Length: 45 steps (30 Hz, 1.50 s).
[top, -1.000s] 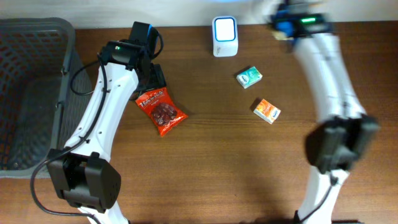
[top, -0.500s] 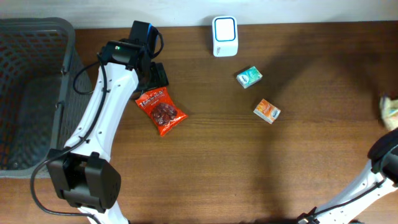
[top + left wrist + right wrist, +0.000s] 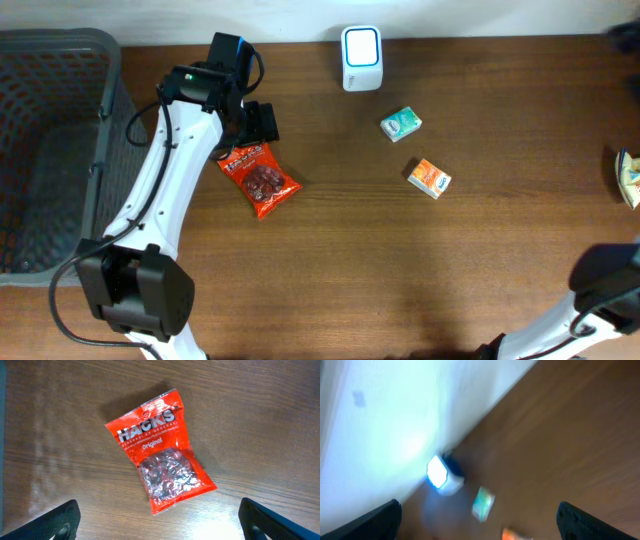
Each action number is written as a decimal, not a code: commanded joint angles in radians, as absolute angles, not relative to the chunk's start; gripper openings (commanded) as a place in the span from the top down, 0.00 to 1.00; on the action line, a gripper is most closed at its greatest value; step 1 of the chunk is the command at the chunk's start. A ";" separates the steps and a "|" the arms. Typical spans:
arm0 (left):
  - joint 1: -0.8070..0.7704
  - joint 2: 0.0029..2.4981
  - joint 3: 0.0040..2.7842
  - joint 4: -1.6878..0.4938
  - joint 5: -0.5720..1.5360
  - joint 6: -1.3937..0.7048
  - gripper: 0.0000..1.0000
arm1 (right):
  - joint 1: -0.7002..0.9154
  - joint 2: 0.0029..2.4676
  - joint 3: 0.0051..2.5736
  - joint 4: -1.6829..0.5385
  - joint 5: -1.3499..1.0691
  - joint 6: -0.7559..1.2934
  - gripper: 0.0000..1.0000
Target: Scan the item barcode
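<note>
**Overhead:** The left gripper [image 3: 256,124] hovers with its jaws apart over the top end of the red bag [image 3: 260,178]. The bag lies flat on the table [image 3: 350,270], with its long axis running diagonally from upper left to lower right. The scanner [image 3: 361,57] stands at the far edge, well to the right of the bag. The right arm is off at the right edge, so the left arm is plainly the nearer one.

**Left wrist:** The bag [image 3: 161,471] lies just ahead of the left gripper [image 3: 160,527], centred between the spread fingers [image 3: 50,522] and touching neither. Its diagonal sits askew to the line between them, so a turn of the wrist looks called for.

**Right wrist:** The view is blurred. The right gripper [image 3: 480,525] is wide apart and holds nothing. The scanner [image 3: 442,476] glows far off by the wall.
</note>
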<state>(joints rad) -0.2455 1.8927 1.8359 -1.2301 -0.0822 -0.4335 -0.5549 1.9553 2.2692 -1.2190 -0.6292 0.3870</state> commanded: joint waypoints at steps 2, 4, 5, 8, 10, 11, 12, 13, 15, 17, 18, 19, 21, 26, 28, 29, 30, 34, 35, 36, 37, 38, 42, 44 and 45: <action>-0.242 1.924 1.832 -1.236 -0.067 -0.414 0.01 | -0.345 1.996 2.231 -1.257 -0.526 0.344 0.01; -0.242 1.930 1.832 -1.235 -0.067 -0.414 0.01 | -0.196 2.027 2.208 -1.254 -0.314 0.372 0.01; -0.242 1.932 1.832 -1.236 -0.066 -0.414 0.01 | -0.154 2.046 2.208 -1.254 -0.249 0.409 0.02; -0.250 1.936 1.832 -1.235 -0.066 -0.414 0.01 | -0.047 2.116 2.208 -1.253 -0.088 0.558 0.01; -0.250 1.937 1.832 -1.236 -0.067 -0.414 0.00 | 0.012 2.177 2.208 -1.233 -0.068 0.612 0.00; -0.252 1.937 1.832 -1.241 -0.065 -0.414 0.01 | 0.040 2.210 2.208 -1.211 -0.070 0.612 0.10; -0.250 1.938 1.832 -1.242 -0.067 -0.414 0.01 | 0.059 2.238 2.208 -1.199 -0.069 0.633 0.20; -0.252 1.943 1.832 -1.243 -0.066 -0.414 0.01 | 0.079 2.267 2.208 -1.193 -0.070 0.671 0.30; -0.262 1.956 1.832 -1.242 -0.067 -0.414 0.01 | 0.102 2.312 2.208 -1.180 -0.067 0.738 0.34; -0.272 1.973 1.832 -1.243 -0.066 -0.414 0.01 | 0.113 2.348 2.208 -1.154 -0.067 0.761 0.36; -0.273 1.978 1.832 -1.242 -0.066 -0.414 0.01 | 0.113 2.366 2.208 -1.148 -0.067 0.761 0.39; -0.273 1.980 1.832 -1.242 -0.066 -0.414 0.01 | 0.113 2.379 2.208 -1.148 -0.068 0.761 0.40; -0.275 1.982 1.832 -1.235 -0.066 -0.414 0.01 | 0.113 2.386 2.208 -1.166 -0.093 0.747 0.39; -0.272 2.035 1.832 -1.259 -0.084 -0.503 0.05 | 0.081 2.316 2.210 -1.260 -0.154 0.654 0.01; -0.270 2.083 1.832 -1.260 -0.094 -0.511 0.04 | 0.051 2.289 2.210 -1.291 -0.154 0.654 0.01; -0.268 2.106 1.832 -1.259 -0.093 -0.511 0.04 | 0.033 2.282 2.211 -1.303 -0.154 0.654 0.01; -0.268 2.123 1.832 -1.261 -0.093 -0.511 0.04 | 0.014 2.276 2.211 -1.324 -0.154 0.654 0.01; -0.271 2.199 1.832 -1.255 -0.093 -0.511 0.06 | -0.092 2.254 2.211 -1.453 -0.212 0.546 0.01; -0.270 2.215 1.832 -1.256 -0.089 -0.511 0.09 | -0.116 2.245 2.211 -1.478 -0.224 0.519 0.01; -0.267 2.228 1.832 -1.260 -0.088 -0.511 0.10 | -0.136 2.233 2.211 -1.496 -0.232 0.489 0.01; -0.263 2.242 1.832 -1.265 -0.068 -0.503 0.10 | -0.160 2.210 2.211 -1.523 -0.233 0.468 0.01; -0.263 2.252 1.832 -1.262 -0.036 -0.480 0.10 | -0.174 2.186 2.211 -1.541 -0.232 0.455 0.01; -0.284 2.327 1.832 -1.250 0.060 -0.447 0.10 | -0.184 2.064 2.210 -1.599 -0.202 0.415 0.01; -0.294 2.353 1.832 -1.231 0.158 -0.356 0.14 | -0.184 2.016 2.210 -1.622 -0.199 0.405 0.01; -0.307 2.357 1.832 -1.210 0.240 -0.285 0.16 | -0.184 2.000 2.210 -1.633 -0.198 0.395 0.01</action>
